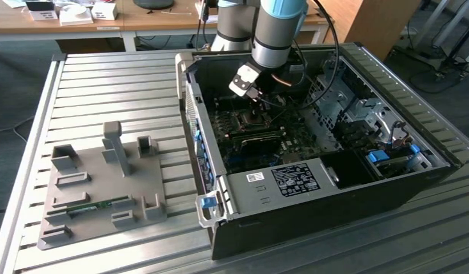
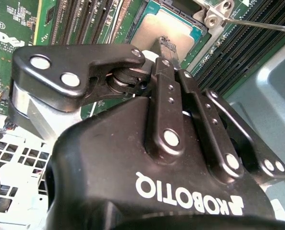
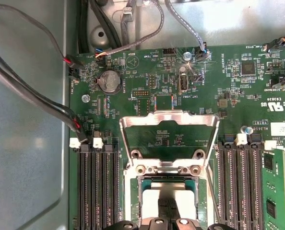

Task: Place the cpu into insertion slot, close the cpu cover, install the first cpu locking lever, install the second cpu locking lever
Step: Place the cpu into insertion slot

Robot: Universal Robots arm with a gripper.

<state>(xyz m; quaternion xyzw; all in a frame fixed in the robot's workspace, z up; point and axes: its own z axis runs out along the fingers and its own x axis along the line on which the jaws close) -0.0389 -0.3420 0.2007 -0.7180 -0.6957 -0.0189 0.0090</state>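
In both wrist views the cpu (image 3: 154, 195) (image 2: 152, 26) lies flat in the insertion slot (image 3: 131, 191), its silvery top showing. The cpu cover (image 3: 169, 115) stands open, swung back on its hinge beyond the socket, with green board visible through its window. My gripper (image 2: 165, 44) (image 3: 169, 211) is shut, its fingertips together just over the middle of the chip; I cannot tell whether they touch it. A thin locking lever (image 2: 257, 24) (image 3: 210, 191) runs beside the socket. In the exterior view the gripper (image 1: 259, 104) reaches down into the case above the socket (image 1: 245, 119).
Long black memory slots (image 3: 97, 187) (image 3: 238, 182) flank the socket. Grey cables (image 3: 32, 96) run along the case wall. The open computer case (image 1: 311, 188) stands on a slatted metal table, with a grey fixture plate (image 1: 104, 188) at the exterior view's left.
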